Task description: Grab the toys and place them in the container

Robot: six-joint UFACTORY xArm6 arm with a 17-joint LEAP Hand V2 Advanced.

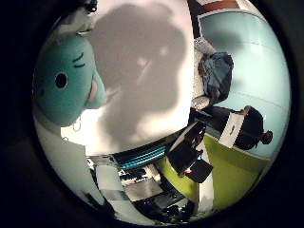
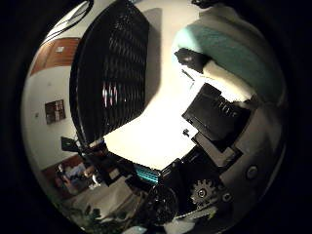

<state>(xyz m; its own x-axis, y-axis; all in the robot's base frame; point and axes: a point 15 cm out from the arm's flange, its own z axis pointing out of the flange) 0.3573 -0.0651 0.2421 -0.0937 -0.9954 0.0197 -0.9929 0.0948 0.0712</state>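
A teal plush toy with a black eye and a pink cheek (image 1: 64,80) is held close against the palm. The white and black hand (image 2: 219,122) is clenched around this plush toy, with a black finger segment pressed against the teal fabric. The toy is raised above a white tabletop (image 1: 142,61), on which a broad shadow is cast. A black mesh container (image 2: 109,73) is located on the same tabletop, just beside the hand.
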